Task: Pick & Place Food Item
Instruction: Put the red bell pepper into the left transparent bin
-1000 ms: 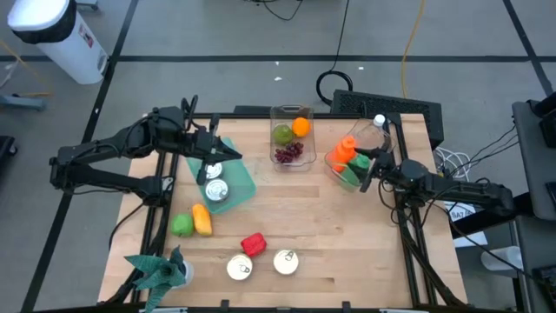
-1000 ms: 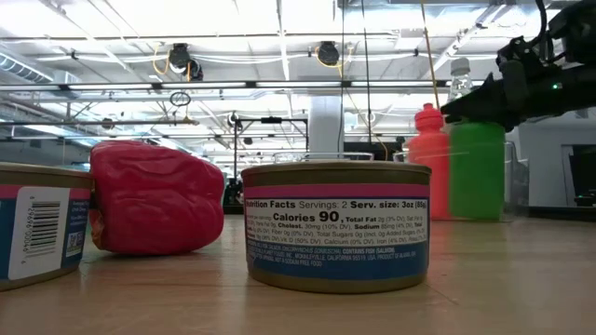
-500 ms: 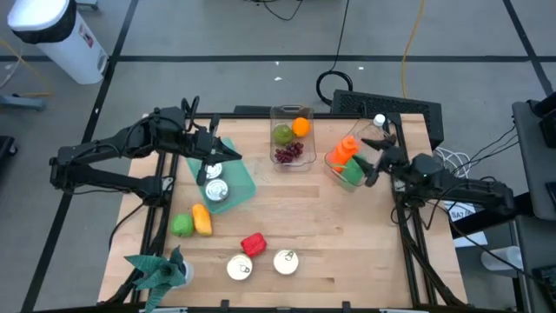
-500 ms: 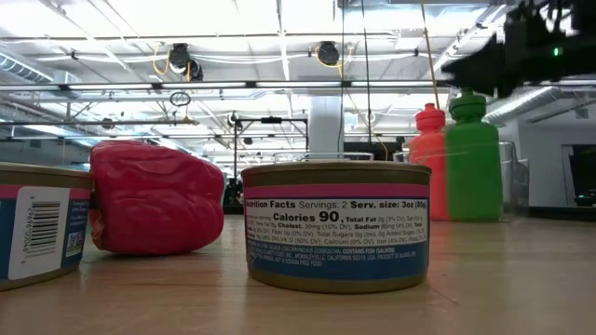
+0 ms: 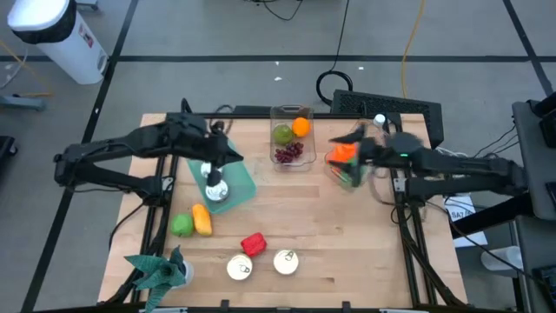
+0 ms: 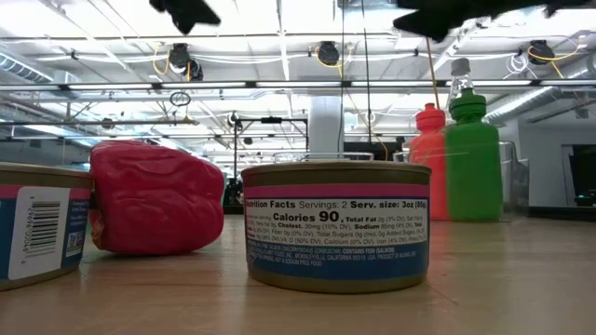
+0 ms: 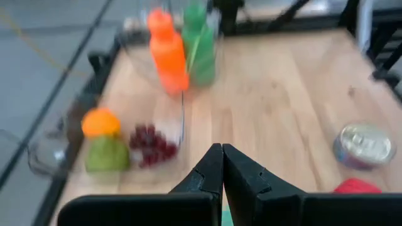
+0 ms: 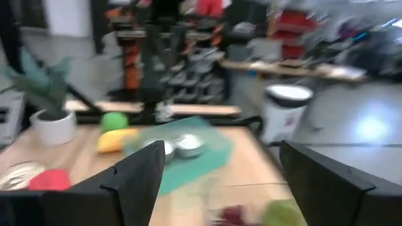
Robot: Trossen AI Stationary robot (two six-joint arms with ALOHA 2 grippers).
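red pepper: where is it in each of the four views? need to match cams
High view: red pepper near the table's front edge, just above the two cans.
Low view: red pepper left of centre, behind the nearest can.
Left wrist view: only a red sliver at the lower right corner, likely the pepper.
Right wrist view: red blur at lower left.
Shared landmark: the green bottle; not clear in the right wrist view.

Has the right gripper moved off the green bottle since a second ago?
Yes. In the high view the right gripper, open and empty, has swung left, from beside the green bottle toward the fruit container.
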